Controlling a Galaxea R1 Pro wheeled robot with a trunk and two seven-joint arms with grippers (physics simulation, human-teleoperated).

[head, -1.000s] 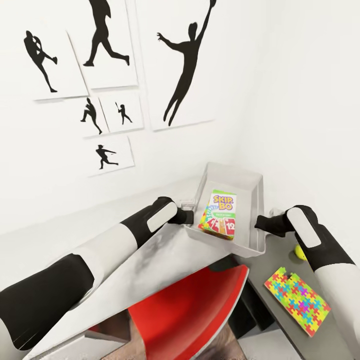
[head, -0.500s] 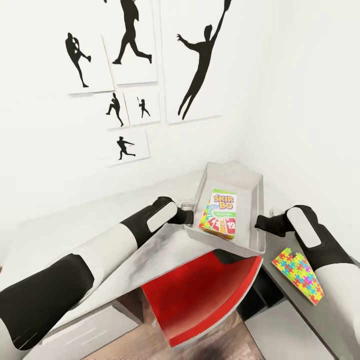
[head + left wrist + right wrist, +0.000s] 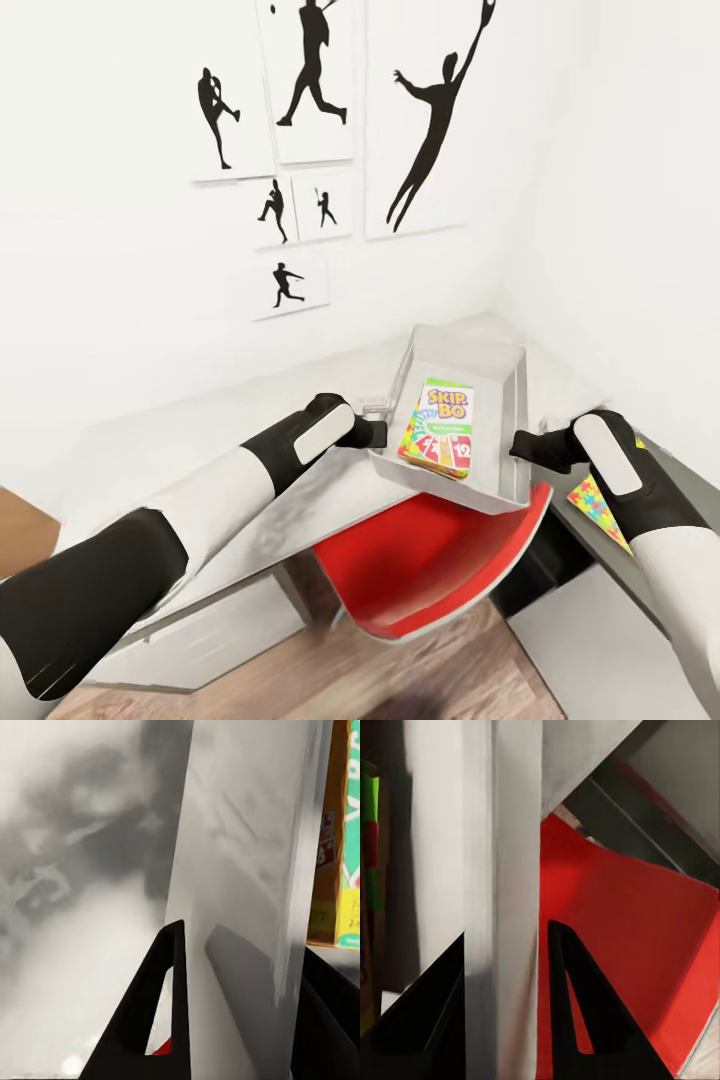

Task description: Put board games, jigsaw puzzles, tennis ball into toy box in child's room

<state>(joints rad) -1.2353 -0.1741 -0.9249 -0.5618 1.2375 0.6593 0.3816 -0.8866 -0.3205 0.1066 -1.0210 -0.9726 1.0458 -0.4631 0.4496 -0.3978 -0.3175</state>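
The left gripper [image 3: 378,432] clamps the toy box [image 3: 505,372] wall at 9 o'clock, one finger [image 3: 161,1005] on each face. The pale semi-clear box runs lengthwise 6 to 12 above the table [image 3: 190,440] corner and red chair [image 3: 440,570]. Inside lies the SKIP BO game [image 3: 441,428], title toward 12. The right gripper [image 3: 522,447] pinches the 3 o'clock wall. A jigsaw puzzle [image 3: 598,500] lies at 4.
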